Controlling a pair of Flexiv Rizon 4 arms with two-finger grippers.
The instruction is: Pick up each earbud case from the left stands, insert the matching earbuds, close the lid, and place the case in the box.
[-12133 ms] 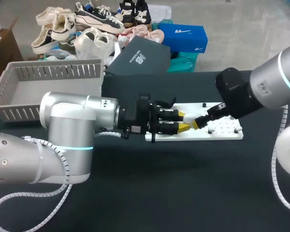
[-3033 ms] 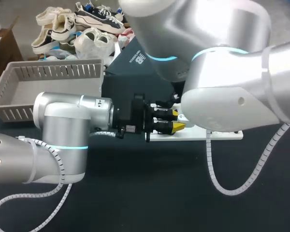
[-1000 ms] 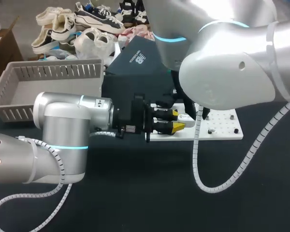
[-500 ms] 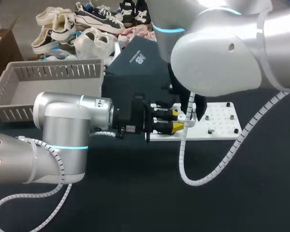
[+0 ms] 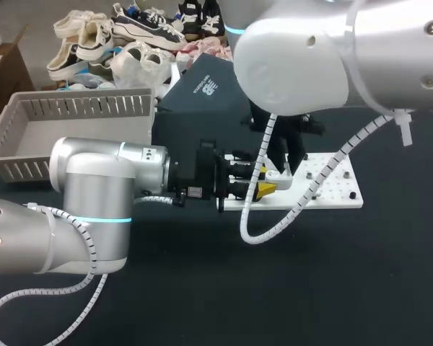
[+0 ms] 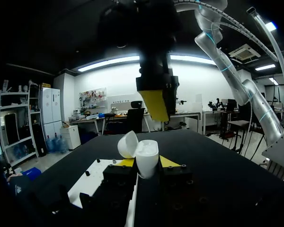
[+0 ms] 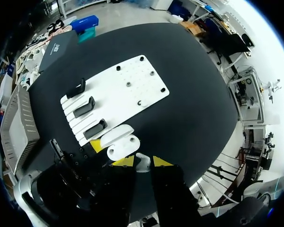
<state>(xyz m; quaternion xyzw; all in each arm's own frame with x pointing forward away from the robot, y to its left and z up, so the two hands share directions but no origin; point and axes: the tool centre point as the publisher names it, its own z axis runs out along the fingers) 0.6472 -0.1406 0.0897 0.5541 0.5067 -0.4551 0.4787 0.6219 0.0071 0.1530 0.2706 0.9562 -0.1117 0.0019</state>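
The grey box (image 5: 29, 137) sits at 10 o'clock on the bench (image 5: 202, 288), and the case is not in it yet.

My left gripper (image 5: 263, 180) has not moved in the last 3 seconds. Its fingers are shut on the white earbud case (image 6: 144, 156), 1 on each side. The lid is tipped open.

The big change is my right arm. Earlier it swung over toward the left. Now my right gripper (image 7: 144, 161) hangs just above the open case. Its fingers are nearly together, and I think a small white earbud (image 7: 141, 165) is pinched between them.

The white board (image 5: 332, 187) with the stands lies beneath the case.

So I think the earbud goes in next. Shutting the lid and the trip to the box come later.
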